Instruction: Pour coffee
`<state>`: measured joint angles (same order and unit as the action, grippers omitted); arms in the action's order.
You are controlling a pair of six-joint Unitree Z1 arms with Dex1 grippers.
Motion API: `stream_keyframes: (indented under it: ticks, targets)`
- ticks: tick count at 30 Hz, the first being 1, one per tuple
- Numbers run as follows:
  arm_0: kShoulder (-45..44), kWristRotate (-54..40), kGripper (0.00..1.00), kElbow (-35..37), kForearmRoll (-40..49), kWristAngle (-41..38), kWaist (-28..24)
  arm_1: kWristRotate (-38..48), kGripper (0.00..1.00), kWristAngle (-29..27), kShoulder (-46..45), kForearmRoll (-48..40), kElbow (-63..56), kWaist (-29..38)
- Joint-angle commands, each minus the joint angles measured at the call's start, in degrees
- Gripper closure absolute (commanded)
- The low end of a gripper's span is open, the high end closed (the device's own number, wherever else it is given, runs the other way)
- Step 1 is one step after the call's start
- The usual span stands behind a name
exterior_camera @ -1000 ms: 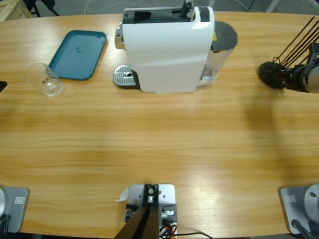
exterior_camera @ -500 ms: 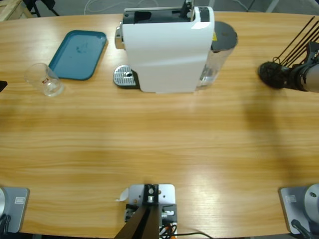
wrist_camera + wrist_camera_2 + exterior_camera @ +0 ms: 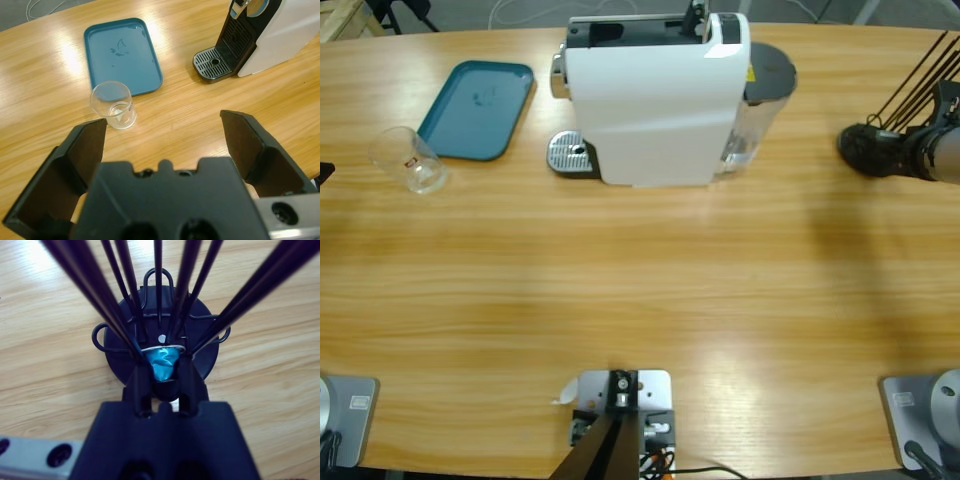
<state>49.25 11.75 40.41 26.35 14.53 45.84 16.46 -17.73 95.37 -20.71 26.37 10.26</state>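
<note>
While right hand (image 3: 161, 371) pinches blue capsule (image 3: 162, 363) — left hand (image 3: 162, 137) gapes wide.

We see a long table of pale, straight-grained wood (image 3: 640, 290) filling nearly everything around the white box-shaped coffee machine (image 3: 655, 100). Behind the machine, past the table's curved far edge, lies a strip of dull grey floor (image 3: 800, 10), and on it a loose white cable (image 3: 525, 12) loops (its ends run out of view). Far to the machine's left, in the corner, a light wooden board (image 3: 340, 18) juts in. Soft overhead light leaves pale sheens on the wood in front of the machine.
</note>
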Motion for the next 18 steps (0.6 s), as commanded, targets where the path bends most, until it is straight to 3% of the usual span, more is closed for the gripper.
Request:
stream_keyframes:
  ticks: [1, 18]
  targets:
    - [-0.4, 0.4, 0.023, -2.4, -1.0, -0.9, 0.3, -1.4, 1.000, -2.3, -4.6, 2.5, 0.8, -0.6]
    - [-0.2, 0.5, 0.023, -2.6, -1.3, -2.2, 0.3, -2.8, 1.000, -5.2, -19.6, 33.6, 21.7, 4.0]
